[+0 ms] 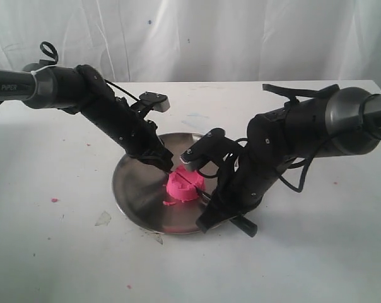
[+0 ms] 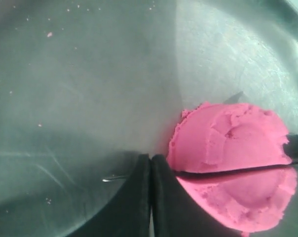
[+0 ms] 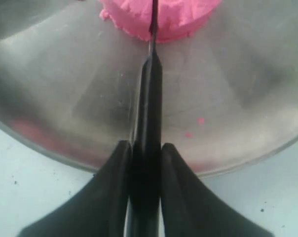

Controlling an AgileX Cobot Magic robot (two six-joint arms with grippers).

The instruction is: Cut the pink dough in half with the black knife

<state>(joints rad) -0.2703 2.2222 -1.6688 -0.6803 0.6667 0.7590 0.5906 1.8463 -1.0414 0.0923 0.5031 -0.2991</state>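
Note:
The pink dough point(image 1: 183, 187) lies near the middle of the steel plate point(image 1: 132, 183). The black knife point(image 1: 197, 188) has its blade sunk across the dough's top, seen as a dark line point(image 2: 238, 170) and edge-on point(image 3: 152, 19). My right gripper point(image 1: 217, 202) is shut on the knife's handle point(image 3: 146, 148) at the plate's near right rim. My left gripper point(image 1: 167, 165) is shut with nothing between its fingertips point(image 2: 161, 170), which rest on the blade near its tip, right beside the dough point(image 2: 228, 143). The dough point(image 3: 161, 17) is only partly in the right wrist view.
The plate sits on a white table point(image 1: 58, 252) with a white curtain point(image 1: 197, 38) behind. Pink crumbs point(image 1: 54, 200) dot the table and the plate point(image 3: 200, 120). A clear scrap point(image 1: 103, 219) lies by the plate's left rim.

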